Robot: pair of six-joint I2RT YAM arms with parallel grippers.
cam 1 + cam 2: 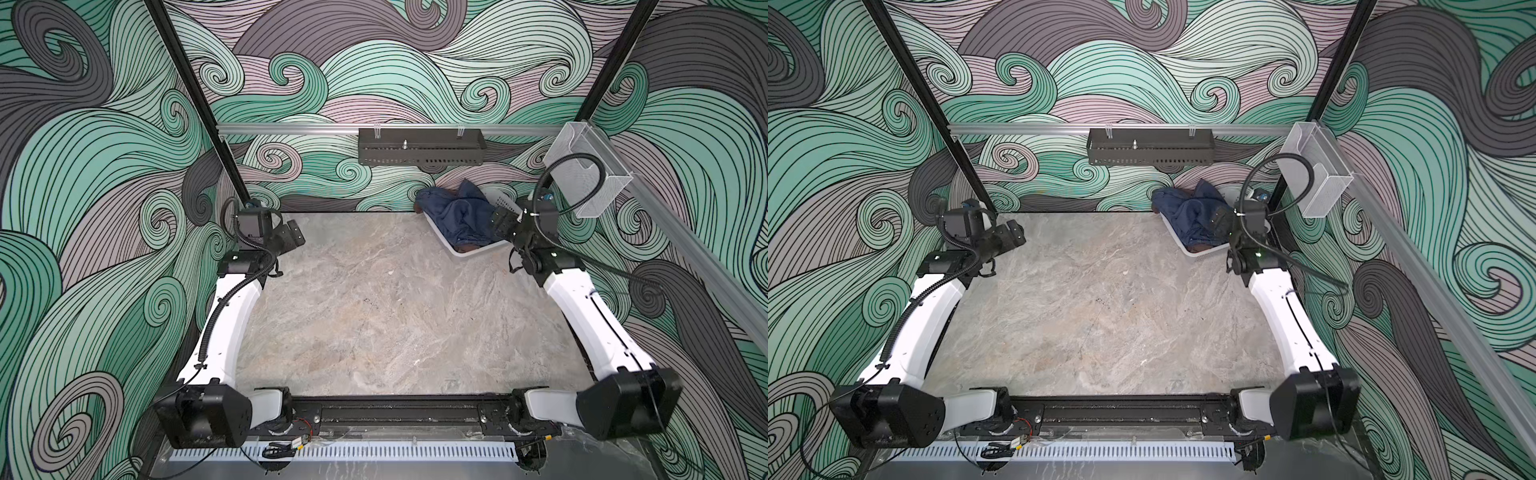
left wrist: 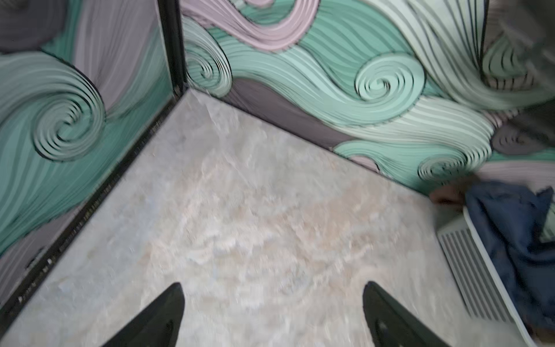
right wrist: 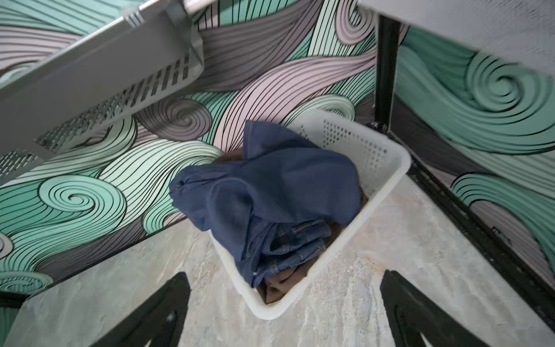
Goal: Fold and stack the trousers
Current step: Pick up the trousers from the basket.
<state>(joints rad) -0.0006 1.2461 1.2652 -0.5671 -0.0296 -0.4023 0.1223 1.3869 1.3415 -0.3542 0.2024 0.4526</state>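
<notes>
Bare marble table (image 1: 374,316) open to me across middle and left, white basket (image 1: 465,252) heaped with trousers (image 1: 461,216) filling far right corner, dark tray (image 1: 419,149) hanging above.

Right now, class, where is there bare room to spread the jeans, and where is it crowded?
The table is bare across its middle, from back wall to front rail, between left arm and right arm. The far right corner is crowded: a basket heaped with jeans, the right gripper close by.

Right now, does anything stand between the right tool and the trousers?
Nothing visible does. The right tool, open, faces the trousers, bunched on top in the white basket and spilling over its rim. Nothing covers them.
</notes>
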